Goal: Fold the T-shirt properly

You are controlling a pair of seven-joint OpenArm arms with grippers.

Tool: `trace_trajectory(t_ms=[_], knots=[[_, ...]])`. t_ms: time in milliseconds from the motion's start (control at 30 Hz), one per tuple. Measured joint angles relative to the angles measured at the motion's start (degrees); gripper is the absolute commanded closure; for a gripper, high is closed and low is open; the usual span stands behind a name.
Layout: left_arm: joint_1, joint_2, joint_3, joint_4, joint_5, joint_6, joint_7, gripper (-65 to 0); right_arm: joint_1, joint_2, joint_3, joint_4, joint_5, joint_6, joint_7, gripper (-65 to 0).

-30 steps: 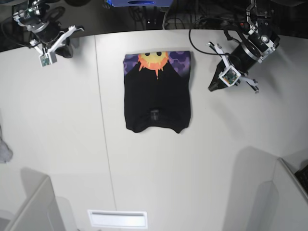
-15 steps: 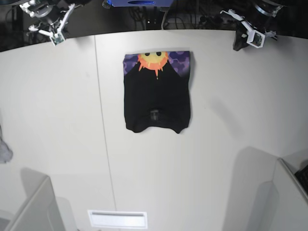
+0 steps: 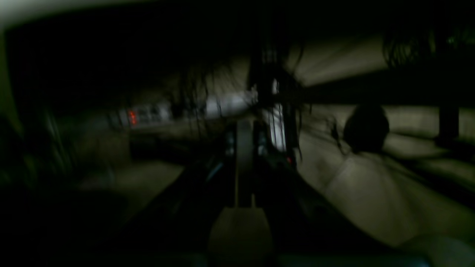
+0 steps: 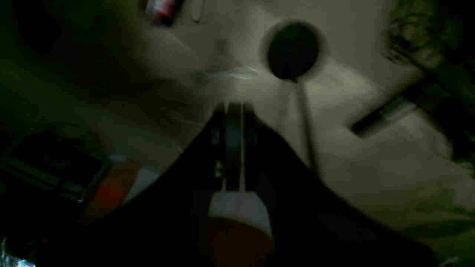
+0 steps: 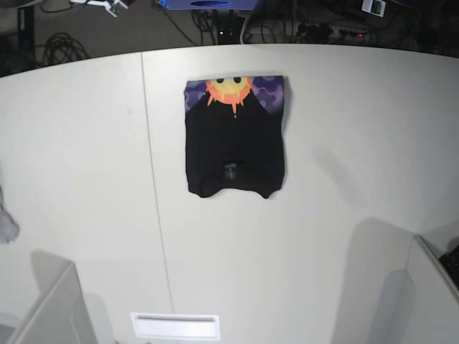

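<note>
- A wide white table [image 5: 344, 236] is seen from above, with dark floor and cables behind its far edge.
- The T-shirt [image 5: 234, 140] is laid folded near the far middle of the table, sun face at the far end, long side running far to near.
- The left gripper [image 3: 243, 148] is seen in its blurry dark wrist view, fingers pressed together on nothing.
- The right gripper [image 4: 232, 129] is closed and empty too.
- Both are raised beyond the table's far edge, well apart from the shirt; neither looks nearer.
</note>
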Motion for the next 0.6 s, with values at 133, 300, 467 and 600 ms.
trace_trajectory(t_ms=[133, 300, 467, 600], knots=[[-4.9, -0.7, -0.1, -10.8, 4.9, 0.0, -0.6, 0.0, 5.8, 0.3, -7.8, -13.2, 0.7, -5.0, 4.9, 0.0], [-11.6, -0.1, -0.1, -22.3, 17.2, 0.0, -0.5, 0.0, 13.2, -0.9, -11.8, -27.4, -0.3, -8.7, 10.1, 0.0], [-16.6, -0.2, -0.2, -30.7, 20.3, 0.0, -0.7, 0.0, 17.7, -5.8, -12.7, -39.7, 0.0, -8.5, 15.9, 0.0], [-22.6, -1.0, 0.3, -39.3, 20.7, 0.1, -0.8, 0.0, 24.3, -9.8, -12.6, -55.2, 0.2, -8.5, 22.6, 0.0]])
